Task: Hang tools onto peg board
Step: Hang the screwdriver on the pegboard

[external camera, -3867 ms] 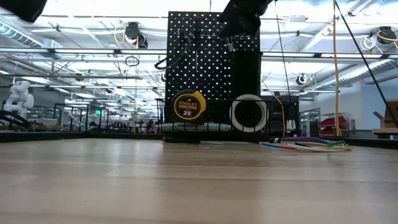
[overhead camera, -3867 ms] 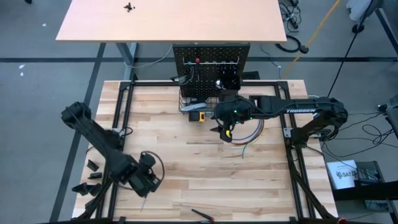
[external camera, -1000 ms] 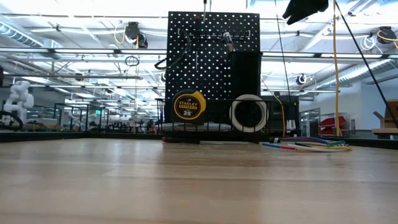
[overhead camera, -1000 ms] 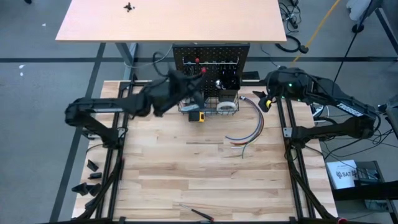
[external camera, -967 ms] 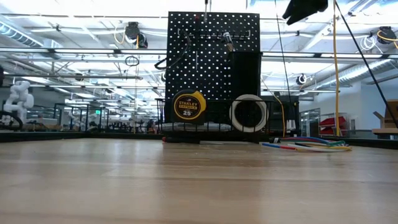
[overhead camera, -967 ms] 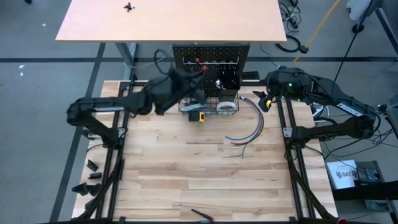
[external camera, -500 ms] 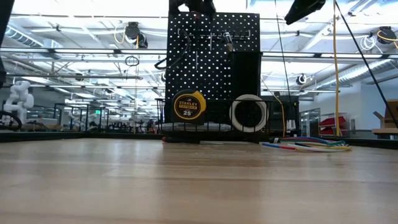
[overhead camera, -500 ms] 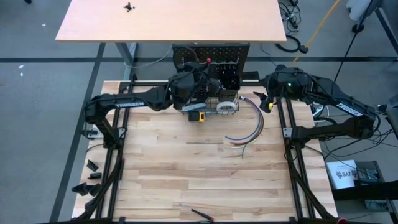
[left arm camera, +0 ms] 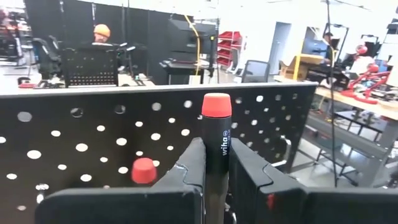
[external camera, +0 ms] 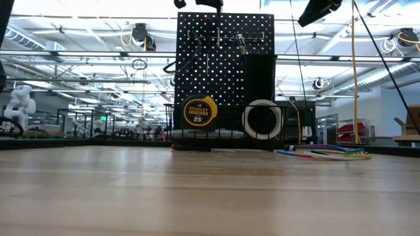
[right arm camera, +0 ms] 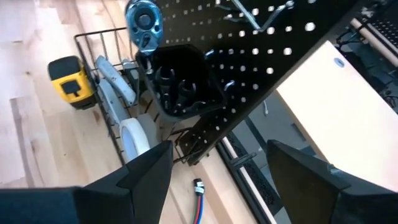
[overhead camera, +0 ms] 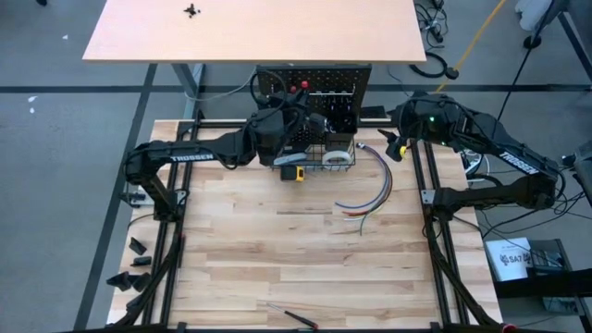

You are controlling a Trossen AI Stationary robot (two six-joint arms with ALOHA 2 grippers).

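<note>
Red-capped screwdriver clamped upright in left gripper at top edge of peg board; mid-hang, needs lowering into a holder beside the other red cap; right gripper parked aside, jaws wide, empty

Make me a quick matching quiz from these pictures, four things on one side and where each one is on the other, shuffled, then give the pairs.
Things
1. screwdriver
2. tape measure
3. coloured wires
4. right hand

Places
A. lying on the table, to the right of the peg board
B. open, off past the peg board's right edge
C. clamped in the left hand, level with the top of the peg board
D. at the foot of the peg board, beside the white tape roll

Pairs: 1-C, 2-D, 3-A, 4-B
</note>
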